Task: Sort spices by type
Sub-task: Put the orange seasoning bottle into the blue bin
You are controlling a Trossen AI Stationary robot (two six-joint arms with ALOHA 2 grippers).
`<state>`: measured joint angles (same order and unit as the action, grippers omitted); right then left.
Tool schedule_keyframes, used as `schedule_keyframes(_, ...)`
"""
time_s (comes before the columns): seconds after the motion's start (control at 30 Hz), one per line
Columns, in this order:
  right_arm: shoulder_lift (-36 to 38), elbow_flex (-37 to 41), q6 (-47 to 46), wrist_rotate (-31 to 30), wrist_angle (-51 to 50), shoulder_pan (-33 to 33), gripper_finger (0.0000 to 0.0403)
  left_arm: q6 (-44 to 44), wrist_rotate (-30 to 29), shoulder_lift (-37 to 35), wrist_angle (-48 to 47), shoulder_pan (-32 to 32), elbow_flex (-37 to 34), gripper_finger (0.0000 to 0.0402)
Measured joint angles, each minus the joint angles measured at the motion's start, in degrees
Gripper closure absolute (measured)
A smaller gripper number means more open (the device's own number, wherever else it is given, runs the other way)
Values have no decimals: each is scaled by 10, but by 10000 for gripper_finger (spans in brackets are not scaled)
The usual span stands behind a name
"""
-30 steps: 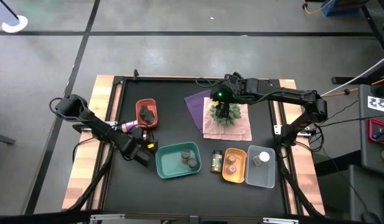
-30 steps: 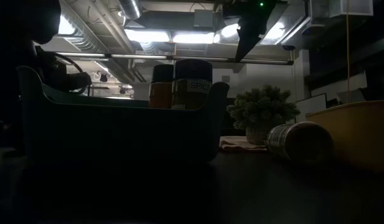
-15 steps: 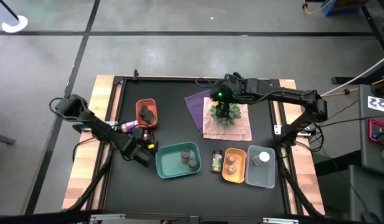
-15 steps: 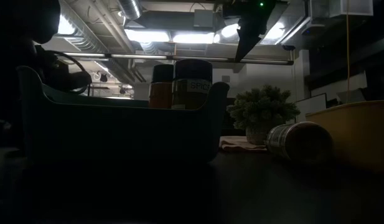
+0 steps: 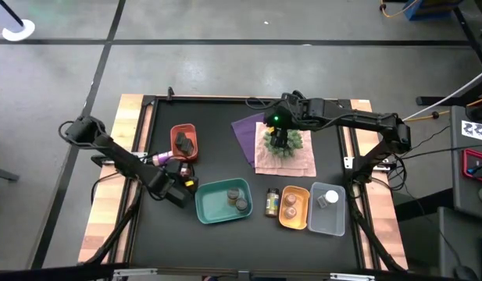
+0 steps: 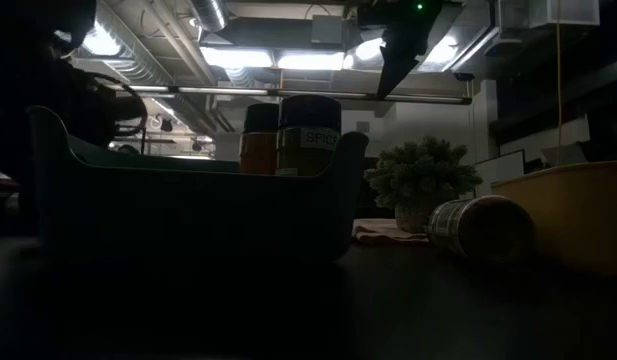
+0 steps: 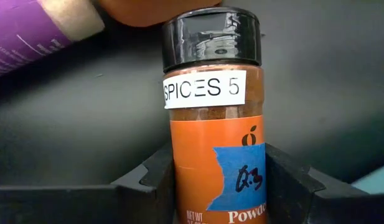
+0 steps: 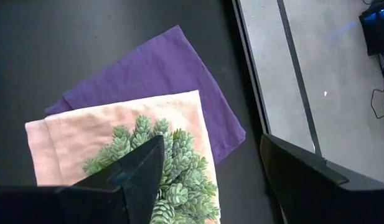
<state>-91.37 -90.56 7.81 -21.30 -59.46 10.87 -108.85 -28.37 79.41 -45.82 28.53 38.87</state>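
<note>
Left gripper [image 5: 180, 185]: positioned low over the bench [image 5: 217, 133], just left of the teal tray; fingers [image 7: 148, 183] are closed on an orange spice jar [image 7: 215, 118].
Orange spice jar: black cap, white label reading "SPICES 5", held upright between the fingers in the left wrist view; red-brown powder is seen inside.
Purple tube [image 7: 30, 31]: lying on the bench just beyond the held jar; what it contains cannot be told.
Red tray [image 5: 183, 142]: set at the bench's left; small dark lumpy pieces [image 5: 184, 141] are held inside it.
Teal tray [image 5: 210, 202]: placed front and centre; 2 round grey-topped jars [image 5: 236, 197] are stood in its right part, touching or nearly so.
Lying jar [image 5: 271, 202]: laid on its side on the bench, between the teal tray and the orange tray.
Orange tray [image 5: 297, 219]: 2 brownish-amber jars [image 5: 290, 203] are contained.
Clear tray [image 5: 327, 225]: placed at the far right of the row; 1 white-capped jar [image 5: 331, 195] and 1 grey-topped jar [image 5: 322, 202] are contained.
Purple cloth [image 8: 151, 71]: spread at the bench's back, partly overlaid by a pink cloth [image 8: 86, 127].
Green plant [image 8: 170, 171]: stood on the pink cloth.
Right gripper [image 8: 210, 174]: held above the plant; fingers are spread apart, nothing gripped.
</note>
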Motion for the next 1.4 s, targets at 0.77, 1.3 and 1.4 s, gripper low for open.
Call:
schedule_keyframes(0.77,58,0,0,244,-45,0,136,167,-84,-194,83,78,1,231)
schedule_keyframes(1.3,52,171,-6,265,430,-145,136,593,-304,-41,507,124,1,231)
schedule_keyframes(1.4,48,213,-20,194,509,-169,136,641,-333,5,568,124,1,231)
